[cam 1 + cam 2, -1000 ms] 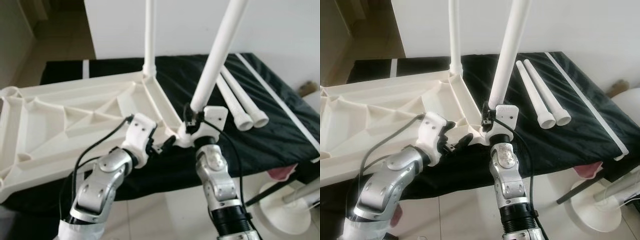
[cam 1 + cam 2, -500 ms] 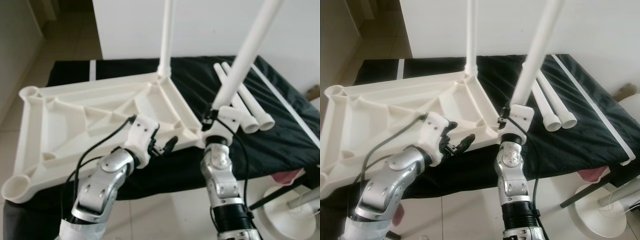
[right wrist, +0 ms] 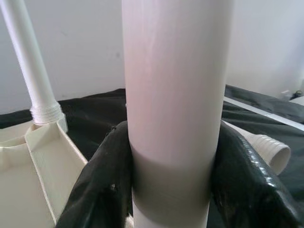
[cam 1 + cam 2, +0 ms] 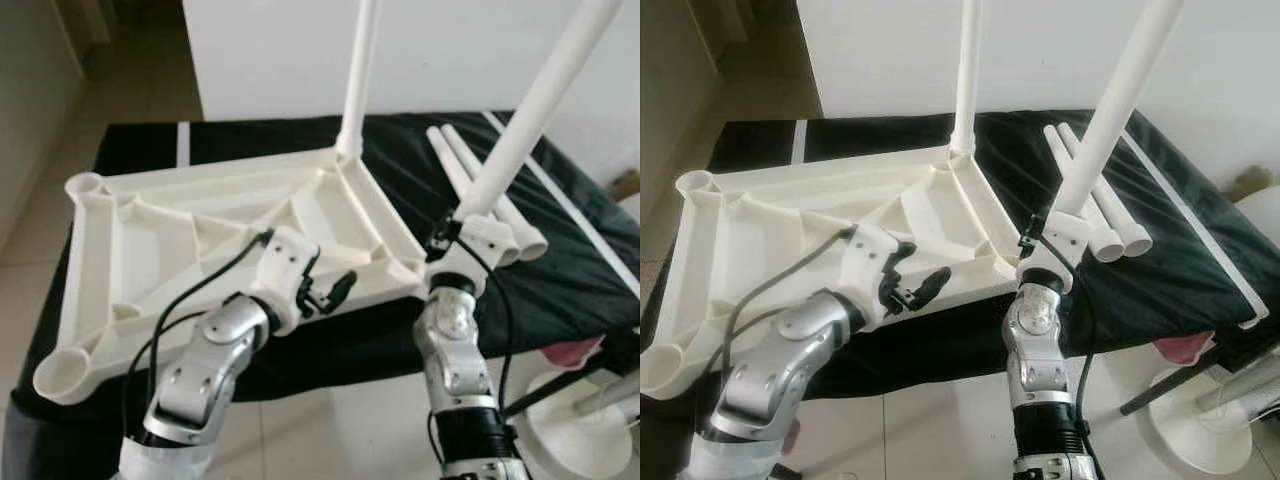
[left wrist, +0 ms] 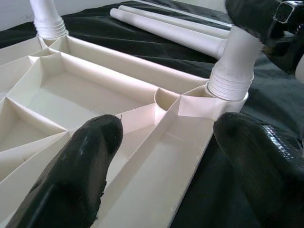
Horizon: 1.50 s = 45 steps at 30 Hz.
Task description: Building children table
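Note:
A white plastic table top (image 4: 150, 240) lies upside down on a black cloth. One white leg (image 4: 357, 80) stands screwed into its far right corner. My right gripper (image 4: 452, 240) is shut on a second leg (image 4: 540, 100), also seen as (image 3: 175, 85), which leans to the right. This leg's threaded end (image 5: 232, 80) sits at the near right corner socket. My left gripper (image 4: 328, 288) is open and holds nothing. It hovers over the near edge of the table top, left of that corner. Its black fingers (image 5: 90, 156) straddle the ribbed underside.
Two spare white legs (image 4: 485, 195) lie side by side on the cloth, right of the table top. A long white strip (image 4: 565, 195) runs along the cloth's right side. A white round-based stand (image 4: 580, 440) is on the floor at lower right. A white wall rises behind.
The table top has shifted right, so the whole of it now shows. The gap between my left gripper and the held leg has widened. The right gripper still grips the leg.

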Available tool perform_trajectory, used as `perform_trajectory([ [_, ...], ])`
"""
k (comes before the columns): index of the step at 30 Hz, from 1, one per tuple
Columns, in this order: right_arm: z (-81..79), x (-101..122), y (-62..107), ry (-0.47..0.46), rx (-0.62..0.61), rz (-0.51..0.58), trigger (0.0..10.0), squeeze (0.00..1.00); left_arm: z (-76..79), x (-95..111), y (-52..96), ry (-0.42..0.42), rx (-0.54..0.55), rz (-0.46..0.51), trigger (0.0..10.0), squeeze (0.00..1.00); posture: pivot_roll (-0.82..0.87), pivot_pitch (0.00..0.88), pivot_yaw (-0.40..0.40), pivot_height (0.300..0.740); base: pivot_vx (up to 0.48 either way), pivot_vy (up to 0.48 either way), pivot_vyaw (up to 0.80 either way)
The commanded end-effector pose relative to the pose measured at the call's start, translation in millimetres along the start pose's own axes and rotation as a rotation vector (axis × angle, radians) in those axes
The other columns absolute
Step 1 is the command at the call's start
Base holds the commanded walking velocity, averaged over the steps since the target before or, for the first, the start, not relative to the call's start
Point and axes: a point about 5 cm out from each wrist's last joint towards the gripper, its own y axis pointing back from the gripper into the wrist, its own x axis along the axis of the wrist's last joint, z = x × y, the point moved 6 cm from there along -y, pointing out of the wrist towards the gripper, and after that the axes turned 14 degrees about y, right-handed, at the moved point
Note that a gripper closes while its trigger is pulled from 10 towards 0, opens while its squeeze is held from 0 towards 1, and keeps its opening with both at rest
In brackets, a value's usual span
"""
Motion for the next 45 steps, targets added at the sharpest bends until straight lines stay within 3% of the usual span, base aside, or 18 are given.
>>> perform_trajectory([
  [1,10.0,-28,2.5,0.021,0.010,-0.079,10.0,1.00,0.6,2,-2.3,-0.035,0.024,0.008,10.0,0.00,0.05,0.063,-0.032,0.740,0.000,0.000,0.00],
  [9,10.4,-19,-14.9,0.022,0.188,-0.027,10.0,0.97,4.4,0,-6.9,-0.076,0.012,-0.003,10.0,0.00,0.04,0.068,-0.030,0.740,0.000,0.000,0.00],
  [10,10.4,-18,-16.1,0.030,0.214,-0.017,10.0,0.00,5.2,-1,-7.9,-0.086,0.010,-0.006,10.0,0.00,0.04,0.071,-0.031,0.740,0.000,0.000,0.00],
  [17,8.8,-19,-18.6,0.023,0.346,-0.017,10.0,0.00,9.0,-4,-11.7,-0.111,-0.004,-0.011,10.0,0.00,0.03,0.073,-0.032,0.740,0.000,0.000,0.00],
  [19,9.9,-18,-19.1,0.036,0.451,0.008,10.0,0.00,11.8,-6,-14.2,-0.120,-0.012,-0.018,10.0,0.00,0.03,0.074,-0.030,0.740,0.000,0.000,0.00],
  [23,11.2,-19,-19.3,0.051,0.498,0.021,10.0,0.00,13.8,-7,-15.3,-0.129,-0.020,-0.020,10.0,0.00,0.03,0.074,-0.030,0.740,0.000,0.000,0.00],
  [26,8.0,-23,-17.9,0.096,0.637,0.032,10.0,0.00,19.3,-11,-16.5,-0.150,-0.055,-0.037,10.0,0.00,0.02,0.074,-0.024,0.740,0.000,0.000,0.00],
  [32,-0.1,-22,-17.0,0.164,0.791,0.056,10.0,0.00,19.3,-10,-19.0,-0.158,-0.063,-0.035,10.0,0.00,0.02,0.071,-0.017,0.740,0.000,0.000,0.00],
  [35,-0.8,-22,-17.6,0.172,0.807,0.056,10.0,0.00,19.1,-10,-19.6,-0.159,-0.063,-0.035,10.0,0.00,0.02,0.070,-0.017,0.740,0.000,0.000,0.00],
  [36,-0.9,-21,-20.2,0.195,0.827,0.069,8.7,0.00,19.5,-9,-20.4,-0.161,-0.066,-0.032,10.0,0.00,0.01,0.068,-0.018,0.740,0.000,0.000,0.00],
  [37,-0.9,-21,-20.2,0.195,0.827,0.069,8.7,0.00,19.5,-9,-20.4,-0.161,-0.066,-0.032,10.0,0.00,0.01,0.068,-0.018,0.740,0.000,0.000,0.00],
  [38,-0.8,-21,-21.9,0.203,0.842,0.075,0.0,0.00,19.7,-8,-21.0,-0.165,-0.067,-0.030,10.0,0.00,0.02,0.064,-0.020,0.740,0.000,0.000,0.00],
  [45,1.6,-25,-24.3,0.208,0.874,0.065,0.0,0.00,17.2,-6,-21.9,-0.170,-0.060,-0.022,10.0,0.00,0.02,0.062,-0.025,0.740,0.000,0.000,0.00],
])
